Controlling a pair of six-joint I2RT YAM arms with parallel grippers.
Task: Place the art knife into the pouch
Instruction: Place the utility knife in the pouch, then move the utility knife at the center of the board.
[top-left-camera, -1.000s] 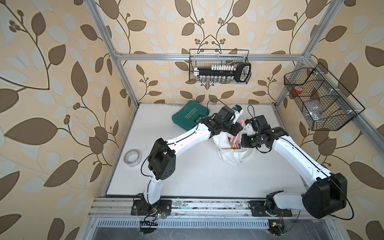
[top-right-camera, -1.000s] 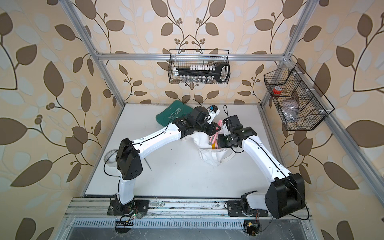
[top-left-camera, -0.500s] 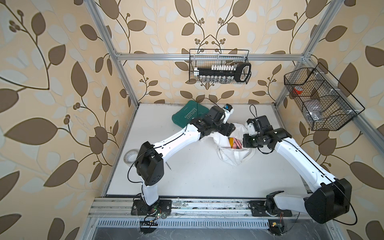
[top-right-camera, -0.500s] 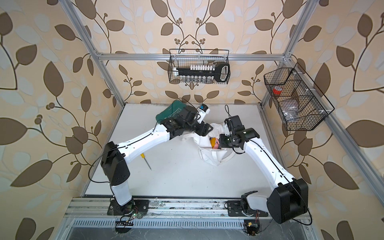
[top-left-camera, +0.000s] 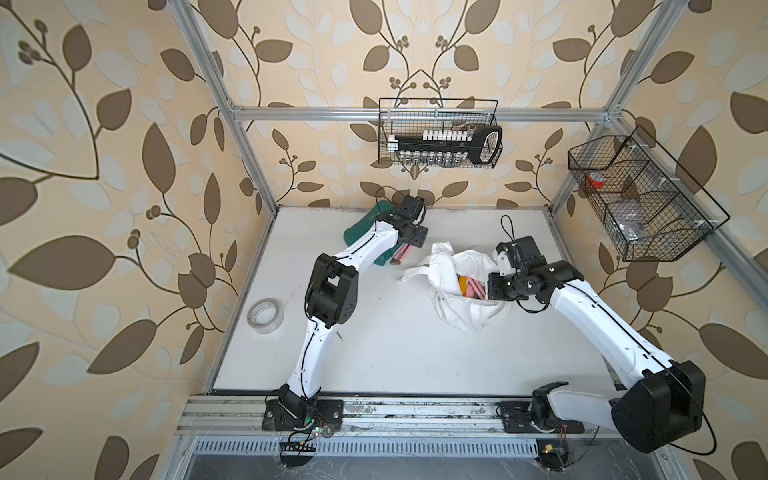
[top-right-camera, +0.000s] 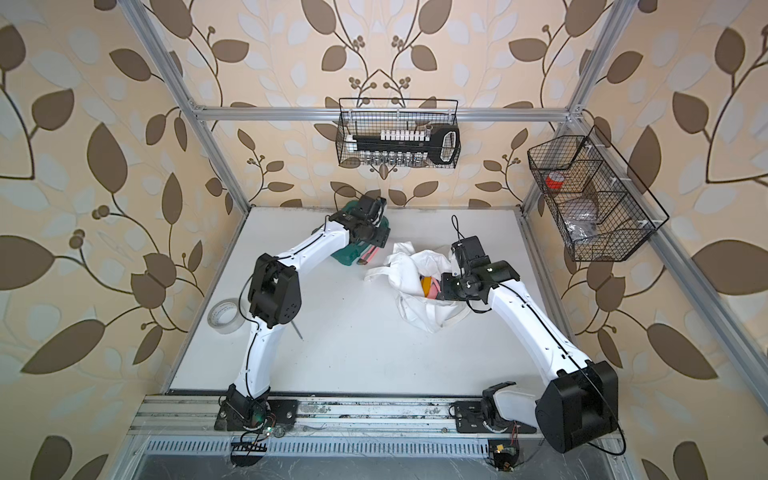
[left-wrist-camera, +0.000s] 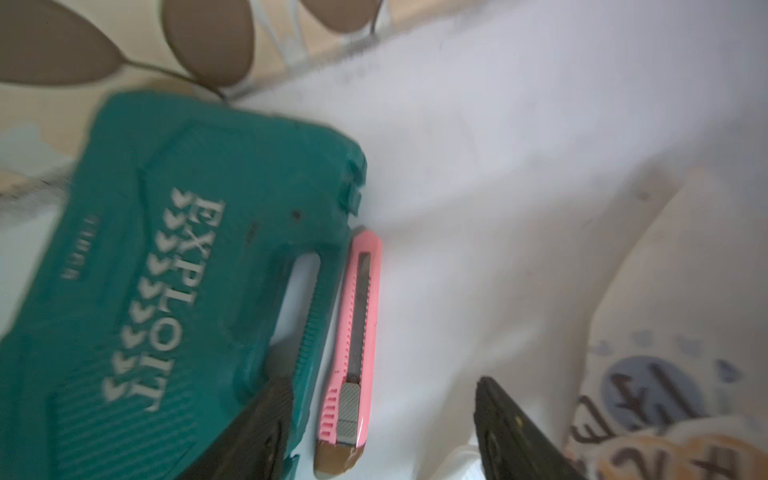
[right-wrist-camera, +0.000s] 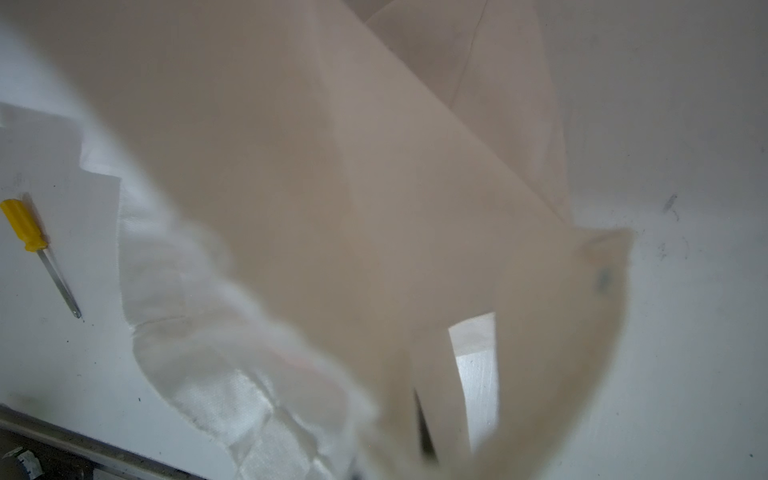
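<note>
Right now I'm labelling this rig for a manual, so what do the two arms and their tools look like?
Both the left arm and right arm have smooth white shells between bulky black joints, with a thin black cable traced along each. The left tool and right tool are black; the left one's fingers look flat and dark. No markings are readable.

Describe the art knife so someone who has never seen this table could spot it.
On the white table, find the dark green case near its far edge. The art knife lies flat along its handle side, toward the white pouch: a slim pink bar with a brown end.
</note>
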